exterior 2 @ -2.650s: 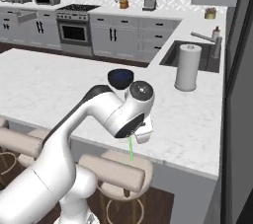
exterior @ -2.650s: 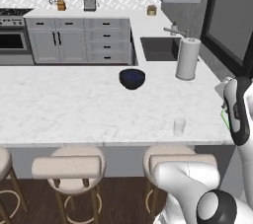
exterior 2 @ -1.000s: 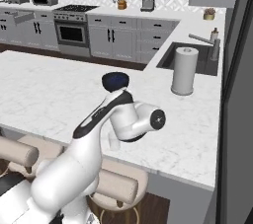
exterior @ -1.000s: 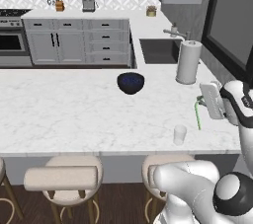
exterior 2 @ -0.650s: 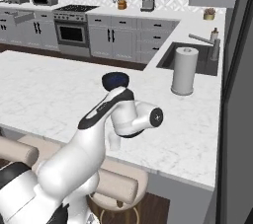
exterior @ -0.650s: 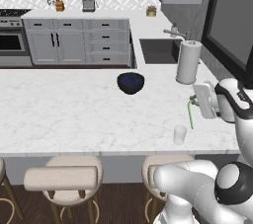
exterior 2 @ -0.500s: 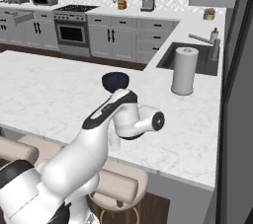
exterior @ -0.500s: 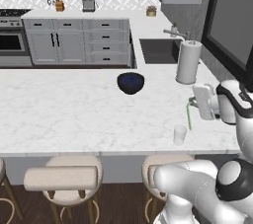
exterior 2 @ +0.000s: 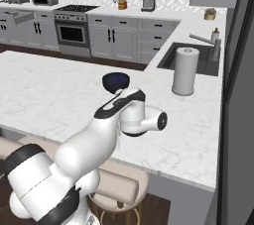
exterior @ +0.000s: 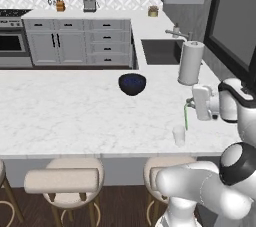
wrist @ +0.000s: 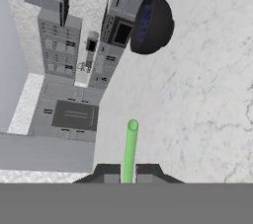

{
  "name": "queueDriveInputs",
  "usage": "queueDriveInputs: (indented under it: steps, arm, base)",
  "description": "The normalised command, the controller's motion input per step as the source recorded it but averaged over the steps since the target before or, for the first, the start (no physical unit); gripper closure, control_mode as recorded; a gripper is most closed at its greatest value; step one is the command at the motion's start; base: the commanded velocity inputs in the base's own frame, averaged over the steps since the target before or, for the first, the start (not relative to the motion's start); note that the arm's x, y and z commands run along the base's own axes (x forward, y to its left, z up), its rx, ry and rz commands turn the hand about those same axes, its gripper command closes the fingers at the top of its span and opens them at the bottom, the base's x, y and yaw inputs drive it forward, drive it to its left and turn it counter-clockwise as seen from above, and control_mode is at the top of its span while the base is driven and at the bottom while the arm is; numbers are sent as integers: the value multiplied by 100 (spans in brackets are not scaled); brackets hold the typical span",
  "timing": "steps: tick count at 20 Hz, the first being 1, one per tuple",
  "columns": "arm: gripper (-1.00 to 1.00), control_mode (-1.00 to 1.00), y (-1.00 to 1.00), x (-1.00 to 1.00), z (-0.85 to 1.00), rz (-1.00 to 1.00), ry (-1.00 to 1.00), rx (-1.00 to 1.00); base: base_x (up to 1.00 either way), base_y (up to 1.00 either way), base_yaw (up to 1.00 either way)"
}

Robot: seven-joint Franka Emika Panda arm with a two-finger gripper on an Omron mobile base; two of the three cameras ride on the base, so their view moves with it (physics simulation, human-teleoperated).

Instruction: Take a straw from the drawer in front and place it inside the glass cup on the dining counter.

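While the gripper [exterior: 192, 105] is pinching the straw [exterior: 186, 116] with its jaws closed, the glass cup [exterior: 179, 135] is standing just below and left of it on the dining counter [exterior: 65, 116]; a misaligned descent is risking tipping the cup, or dropping the straw beside it.

Arm swung from the counter's right edge inward, straw [exterior: 186, 115] now hanging just above glass cup [exterior: 179, 135]
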Motion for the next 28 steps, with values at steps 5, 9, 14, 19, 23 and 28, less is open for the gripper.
queueDriveInputs:
  steps: [5, 9, 14, 19, 23, 28]
  arm:
    - [100, -100, -48, -5, 8, 9, -13, 1]
    - [100, -100, -9, 0, 37, 0, -21, 0]
    - [100, -100, 32, -3, 14, 0, -4, 0]
    - [100, -100, 51, -13, -2, 0, 0, 0]
    - [100, -100, 18, -28, 0, -3, 0, 0]
    - [100, -100, 0, -11, -7, -1, 0, 0]
  base:
    - [0, 0, 0]
    - [0, 0, 0]
    - [0, 0, 0]
    - [0, 0, 0]
    - [0, 0, 0]
    - [0, 0, 0]
